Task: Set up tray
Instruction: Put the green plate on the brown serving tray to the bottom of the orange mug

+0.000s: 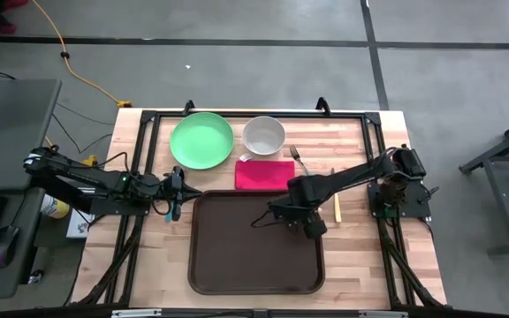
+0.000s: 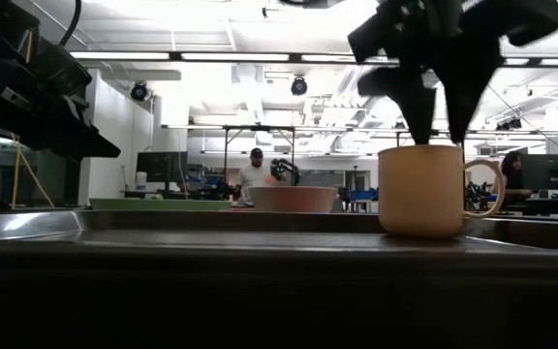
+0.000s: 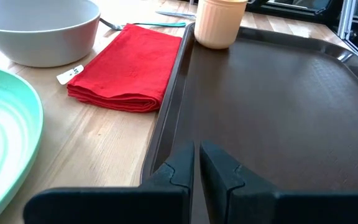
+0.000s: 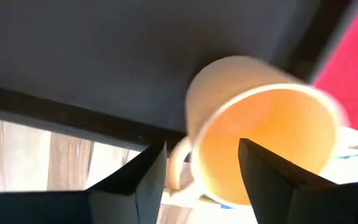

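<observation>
Right gripper (image 2: 444, 121) fingers spread above the mug (image 2: 424, 191) near the tray (image 1: 254, 265) edge; left fingers (image 3: 219, 171) slightly apart.

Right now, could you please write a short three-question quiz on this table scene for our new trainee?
1. True or false: the cup stands upright on the tray.
2. What lies folded between the grey bowl and the tray? A) a blue towel B) a red napkin C) a sponge
3. Fill in: the right end effector is above the cup, jaws ____.

Key:
1. True; it stands in the tray's far right corner.
2. B.
3. Open, one finger on each side of the rim. The left end effector waits by the tray's left edge.
</observation>
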